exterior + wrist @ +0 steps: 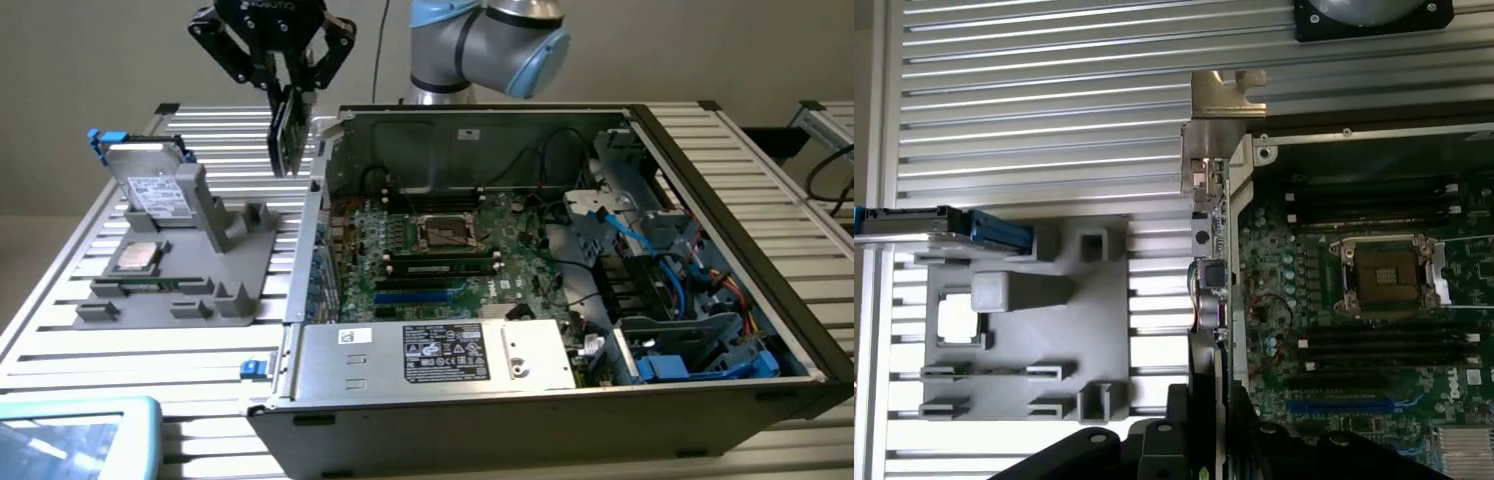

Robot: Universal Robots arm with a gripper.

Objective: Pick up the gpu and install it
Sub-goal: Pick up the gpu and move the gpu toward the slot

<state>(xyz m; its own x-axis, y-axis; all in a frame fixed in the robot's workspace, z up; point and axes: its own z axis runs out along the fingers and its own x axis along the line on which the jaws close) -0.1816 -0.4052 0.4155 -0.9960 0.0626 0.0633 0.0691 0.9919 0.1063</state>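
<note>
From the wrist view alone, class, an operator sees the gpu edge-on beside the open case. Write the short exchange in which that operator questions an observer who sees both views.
Operator: Is the gpu off the table?
Observer: It looks so. In the exterior view the gpu hangs upright from the gripper, apparently lifted clear of the table.
Operator: Is anything in the fixture's square pocket?
Observer: Yes. The exterior view shows a square silvery chip lying flat in the grey fixture.
</note>
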